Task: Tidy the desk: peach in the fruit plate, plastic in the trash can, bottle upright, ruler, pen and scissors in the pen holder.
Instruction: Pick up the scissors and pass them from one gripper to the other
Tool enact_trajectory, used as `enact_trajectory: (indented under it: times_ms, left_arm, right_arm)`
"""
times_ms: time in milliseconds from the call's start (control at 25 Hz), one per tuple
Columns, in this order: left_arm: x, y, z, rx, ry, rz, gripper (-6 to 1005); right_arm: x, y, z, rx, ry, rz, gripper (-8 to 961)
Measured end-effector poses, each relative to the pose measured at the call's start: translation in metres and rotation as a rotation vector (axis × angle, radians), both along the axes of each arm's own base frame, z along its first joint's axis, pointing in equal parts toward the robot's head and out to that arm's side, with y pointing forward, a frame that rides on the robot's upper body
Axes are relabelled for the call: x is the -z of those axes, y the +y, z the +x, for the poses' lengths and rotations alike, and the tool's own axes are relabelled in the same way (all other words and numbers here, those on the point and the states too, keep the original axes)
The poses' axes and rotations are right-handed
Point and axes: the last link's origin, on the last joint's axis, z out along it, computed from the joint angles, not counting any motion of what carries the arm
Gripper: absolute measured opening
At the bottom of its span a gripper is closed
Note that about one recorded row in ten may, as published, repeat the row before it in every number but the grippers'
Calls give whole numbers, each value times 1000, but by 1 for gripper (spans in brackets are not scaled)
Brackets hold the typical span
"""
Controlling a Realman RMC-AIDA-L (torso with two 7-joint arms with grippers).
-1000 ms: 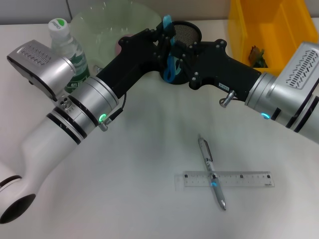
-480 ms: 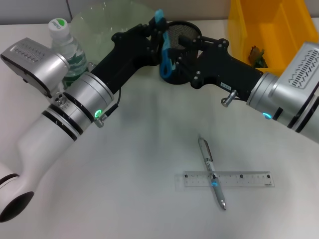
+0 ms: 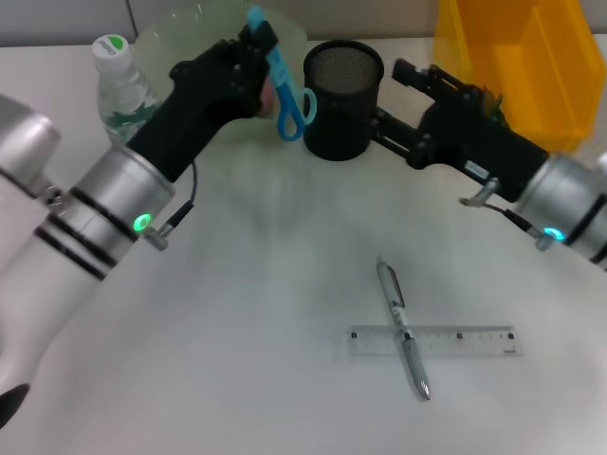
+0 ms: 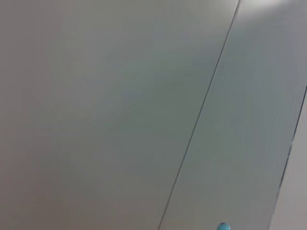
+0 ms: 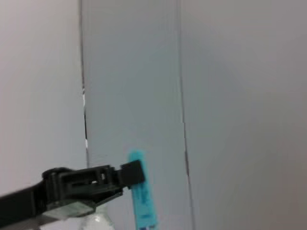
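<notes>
While the left end effector (image 3: 254,43) pinches blue scissors (image 3: 283,87) upright, handles hanging downward beside the black mesh pen holder (image 3: 341,87), the right end effector (image 3: 410,74), fingers spread, hovers past the holder. On the white surface (image 3: 266,313), a pen (image 3: 402,327) crosses a clear ruler (image 3: 434,341).

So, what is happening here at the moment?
The robot is tidying a desk. Its left gripper holds the blue scissors in the air, handle loops hanging down, just left of the black mesh pen holder; they are not in it yet. The right gripper is beside the holder on the other side, holding nothing. The pen lies across the ruler on the desk. The bottle stands upright.
</notes>
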Motion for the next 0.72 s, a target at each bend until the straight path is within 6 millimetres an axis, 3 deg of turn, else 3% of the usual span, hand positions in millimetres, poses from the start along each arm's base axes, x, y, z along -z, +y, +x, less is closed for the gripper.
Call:
enact_trajectory:
  times_ms: [320, 720]
  left_arm:
    - [-21, -14, -19, -37, -246, -142, 97]
    - [-29, -26, -25, -69, -475, -305, 96]
  right_arm:
    - [-29, -29, 8, 11, 235, -274, 687]
    - [-53, -41, 21, 110, 344, -565, 691]
